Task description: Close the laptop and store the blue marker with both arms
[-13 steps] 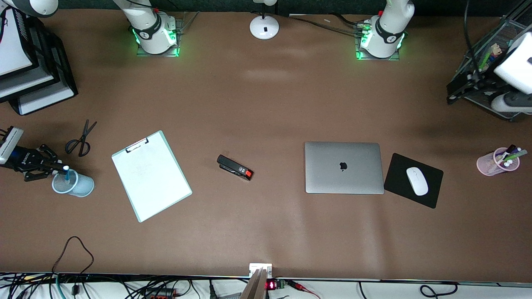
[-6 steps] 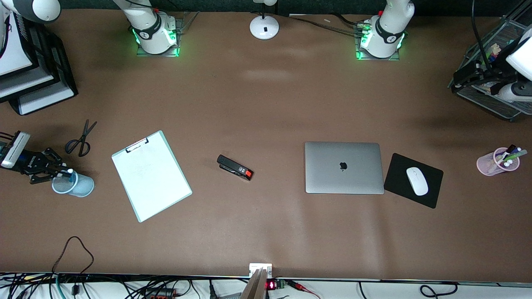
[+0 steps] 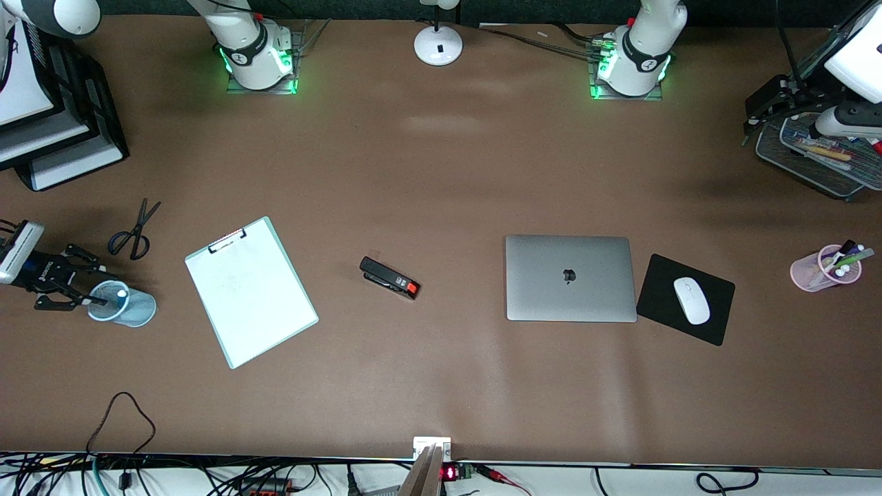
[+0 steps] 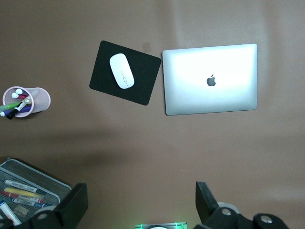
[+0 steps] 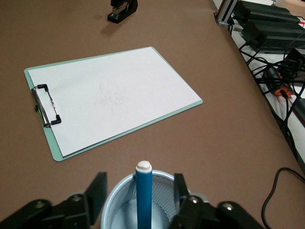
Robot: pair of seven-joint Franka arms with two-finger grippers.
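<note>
Front view gives the whole table [image 3: 441, 386], with the laptop [image 3: 570, 278] lying flat on it toward the left arm's end, lid down and logo up, so that half of the job looks finished. Just beside it sits a black mouse pad [image 3: 685, 299] carrying a white mouse [image 3: 691, 300]. Nearer the right arm's end lies the white clipboard [image 3: 251, 291], with a black stapler [image 3: 389, 277] between it and the laptop.

Over the wire tray [image 3: 813, 165] of markers at the table's corner hangs the left gripper [image 4: 140, 202], its fingers spread wide with nothing between them; that arm appears to be waiting clear of the work.

At the other end stands a pale blue mesh cup [image 3: 122, 304]. The right gripper [image 5: 140, 193] hovers right at its rim, fingers parted on either side of the cup's mouth and gripping nothing. The blue marker [image 5: 143, 195] stands upright inside the cup, whitish end up, free of both fingers. It seems to have been set there as its storage place, so the parted fingers read as a release, leaving only a retreat.
</note>
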